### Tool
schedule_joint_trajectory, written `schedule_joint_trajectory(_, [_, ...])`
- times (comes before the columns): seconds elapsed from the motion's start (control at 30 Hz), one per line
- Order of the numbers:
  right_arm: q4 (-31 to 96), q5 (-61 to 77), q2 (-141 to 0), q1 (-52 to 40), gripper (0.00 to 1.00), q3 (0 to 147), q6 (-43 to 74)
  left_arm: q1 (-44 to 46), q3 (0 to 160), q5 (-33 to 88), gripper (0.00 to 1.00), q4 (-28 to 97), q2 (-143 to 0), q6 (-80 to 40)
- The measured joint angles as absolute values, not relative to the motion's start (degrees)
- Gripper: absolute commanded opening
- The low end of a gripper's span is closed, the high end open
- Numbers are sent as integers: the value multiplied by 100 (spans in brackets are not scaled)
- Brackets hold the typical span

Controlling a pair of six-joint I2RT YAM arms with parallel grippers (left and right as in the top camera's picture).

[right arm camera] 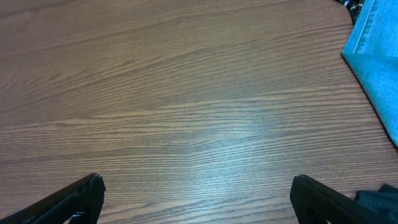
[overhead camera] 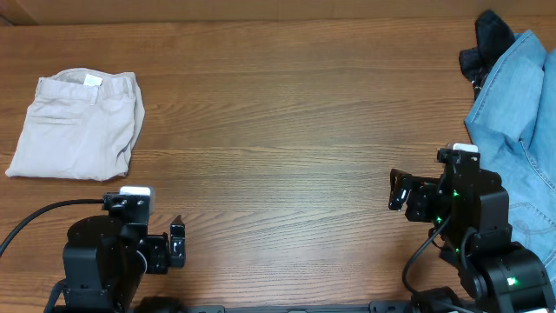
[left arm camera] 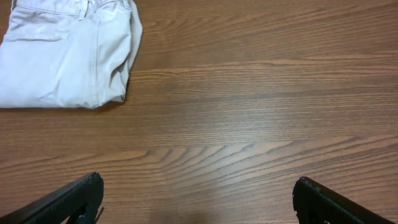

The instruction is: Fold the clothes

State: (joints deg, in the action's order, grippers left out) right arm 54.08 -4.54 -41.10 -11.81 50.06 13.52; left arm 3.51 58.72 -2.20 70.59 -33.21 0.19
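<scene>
So, step in hand: I judge the fold done or nearly so. The trousers [overhead camera: 76,126] lie as a compact, doubled-over bundle, and neither arm is on them.
Trousers, place: far-left part of the table [overhead camera: 287,130], well apart from both arms.
Trousers, heading: the waistband with its small white label is on the far side and the folded end faces me.
Long axis: hard to call. The bundle is nearly as wide as it is deep, and a touch wider left to right.
Left gripper [left arm camera: 198,202]: jaws wide, holding nothing, over bare wood near my edge.
Right gripper [right arm camera: 198,202]: the same, wide and empty.
Next move: if I want one more fold, the left arm must reach far and left for the near edge.
Beside: a denim garment [overhead camera: 521,130] and a black garment [overhead camera: 486,39] lie at the far right.
</scene>
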Motion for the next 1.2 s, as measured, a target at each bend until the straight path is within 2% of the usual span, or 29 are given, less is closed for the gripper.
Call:
schedule_joint_trajectory(0.2, [5601, -454, -3959, -1151, 100, 5000, 1345, 351, 5872, -220, 100, 7072, -3321, 16])
schedule_joint_trajectory(0.37, [5494, -456, -3306, -969, 100, 4674, 1343, 351, 5872, -222, 100, 7072, -3321, 16])
schedule_joint_trajectory(0.83, [2102, -478, -482, -897, 100, 1653, 1079, 351, 5850, -222, 100, 7074, -3321, 19])
schedule_joint_trajectory(1.2, [150, -537, -84, -764, 100, 528, 812, 351, 5850, -222, 100, 7072, -3321, 19])
